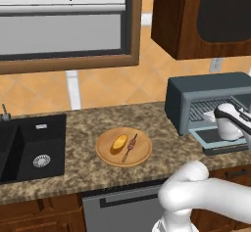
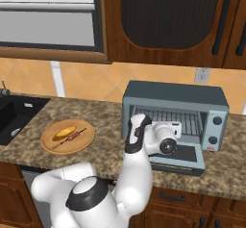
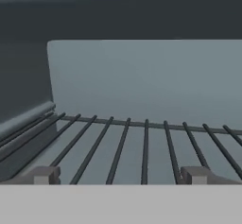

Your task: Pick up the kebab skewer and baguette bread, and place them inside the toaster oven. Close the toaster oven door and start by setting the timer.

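Gripper (image 3: pixel 120 175): nearest to us, its jaws spread wide and empty, aimed into the toaster oven (image 2: pixel 174 112) just above the wire rack (image 3: pixel 142 142).
Oven door (image 2: pixel 180 155): dropped flat, so we judge the rack is ready for loading.
Kebab skewer (image 1: pixel 131 147): we see it on the wooden plate (image 1: pixel 142 157), long axis running front to back, slightly slanted.
Baguette bread (image 1: pixel 119 143): just beside the skewer, roughly parallel.

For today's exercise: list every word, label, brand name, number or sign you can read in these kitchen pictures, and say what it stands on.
No readable text in any view.
Toaster oven: a small red mark under its two knobs, too small to read.
Sink: a pale tag on the rim, too blurred to read.
Wall outlet: no lettering visible.
Wooden plate: plain, no marking.
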